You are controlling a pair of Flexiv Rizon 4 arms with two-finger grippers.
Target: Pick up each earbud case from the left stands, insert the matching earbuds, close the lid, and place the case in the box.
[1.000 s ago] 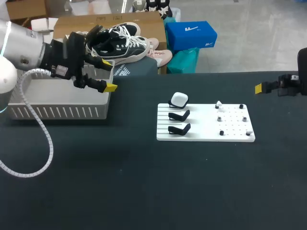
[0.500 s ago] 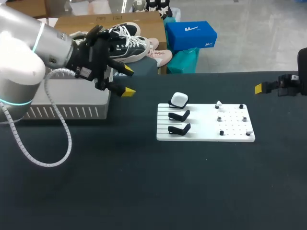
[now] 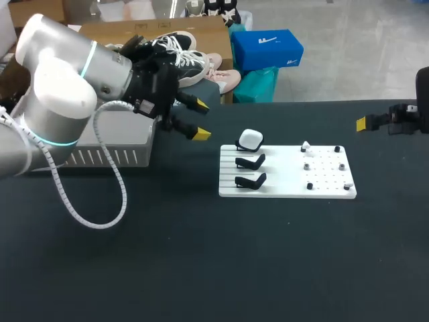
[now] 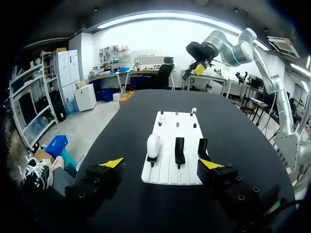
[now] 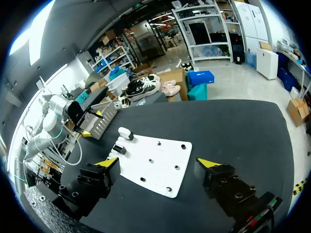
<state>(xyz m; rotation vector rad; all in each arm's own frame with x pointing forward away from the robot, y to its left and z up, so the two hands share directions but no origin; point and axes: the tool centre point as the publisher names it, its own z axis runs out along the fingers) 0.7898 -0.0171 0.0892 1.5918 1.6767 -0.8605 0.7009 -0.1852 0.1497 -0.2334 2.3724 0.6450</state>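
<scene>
On the black table, the left arm hides part of the white box. The left gripper hangs between the box and the white board, fingers spread, empty. At the right edge, the right gripper is likewise spread and empty. Three black stands line the board's left side. One case sits on the rearmost, and two are bare. Six small pegs dot its right side.

Our left arm hides much of the box, and the head view's edge cuts off our right arm. The bits on the board may be earbuds; they are too small for us to tell.
</scene>
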